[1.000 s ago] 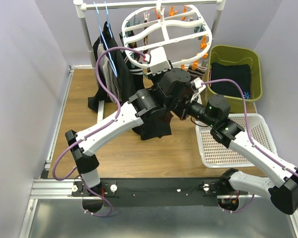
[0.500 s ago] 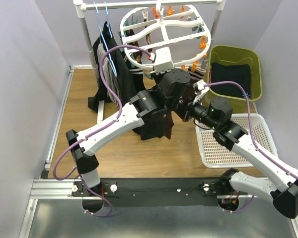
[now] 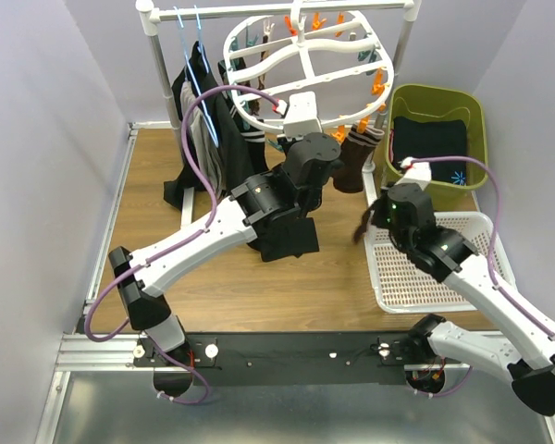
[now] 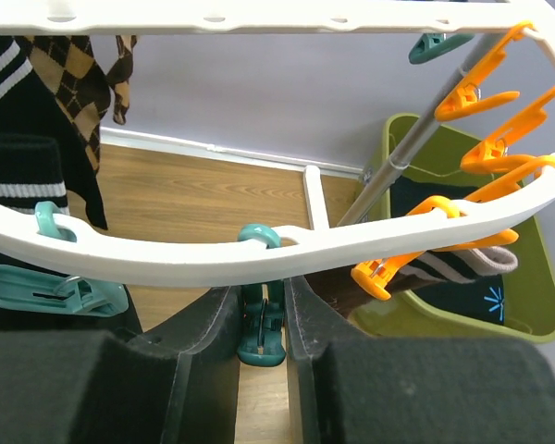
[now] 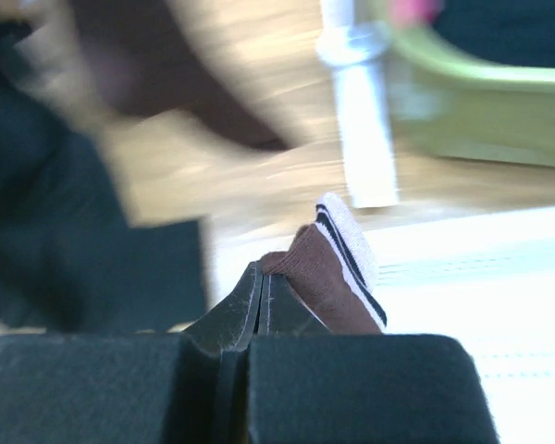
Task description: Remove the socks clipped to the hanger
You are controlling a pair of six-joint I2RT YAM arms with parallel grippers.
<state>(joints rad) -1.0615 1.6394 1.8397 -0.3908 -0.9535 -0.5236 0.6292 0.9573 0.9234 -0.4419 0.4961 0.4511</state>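
Left wrist view: left gripper point(image 4: 261, 310) jaws pinch a teal plastic clip point(image 4: 261, 340) under the white oval plastic hanger point(image 4: 148, 259). A clipped striped-cuff brown sock point(image 4: 462, 265) hangs to their right, while the right gripper point(image 5: 262, 287) jaws, fully closed, hold a detached brown sock point(image 5: 333, 268).

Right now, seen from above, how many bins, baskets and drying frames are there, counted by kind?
Olive-green plastic bin: 1
White mesh plastic basket: 1
White oval plastic drying frame: 1
Total: 3
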